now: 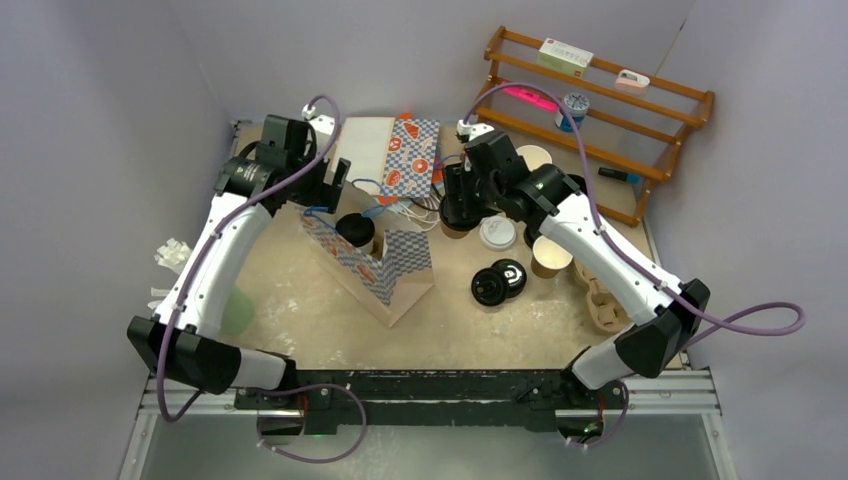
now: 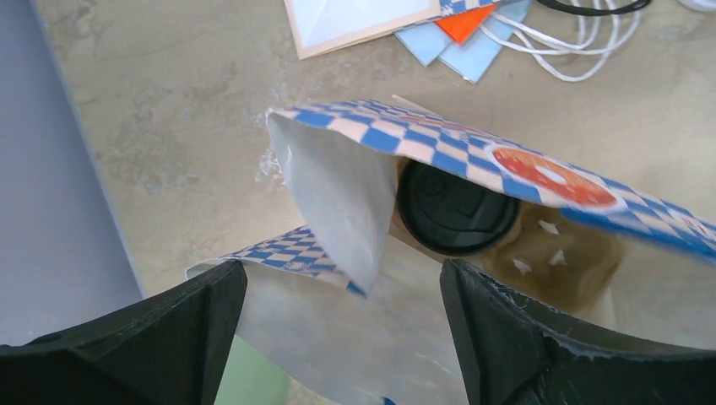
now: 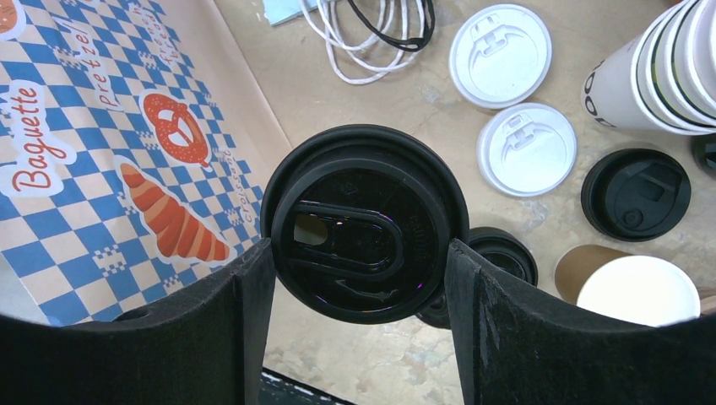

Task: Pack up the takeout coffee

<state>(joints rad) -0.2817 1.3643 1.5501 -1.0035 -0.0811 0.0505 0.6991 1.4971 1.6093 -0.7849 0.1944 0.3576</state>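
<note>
On the near half of the table, paper bag (image 1: 400,272): a blue-checked takeout bag stands with its mouth open upward, between the two arms.
Loose black lids (image 1: 487,288): two lie on the tabletop just right of the bag, on no cup.
First coffee (image 2: 456,211): one black-lidded cup is already inside the bag, its lid showing under the folded checked rim. This part of the job looks done.
Lidless cup (image 1: 550,256): stands open near the black lids and is no part of the order as it looks now.
Left gripper (image 2: 342,283): hangs over the far left corner of the bag's mouth with its fingers spread wide, holding nothing. The bag's rim lies below the gap.
Second coffee (image 3: 363,215): sits between the right arm's fingers, well right of the bag's mouth and not yet packed. It is lifted off the table.
Right gripper (image 3: 359,253): closed about that cup, a finger against each side of it just under the lid.
White lids (image 3: 525,148): two lie loose beyond the held cup, near a stack of white cups (image 3: 659,67).
Progress: by the look of it about halfway, with one cup bagged and one in hand to be carried across and lowered in. No other lidded cup shows on the table.
</note>
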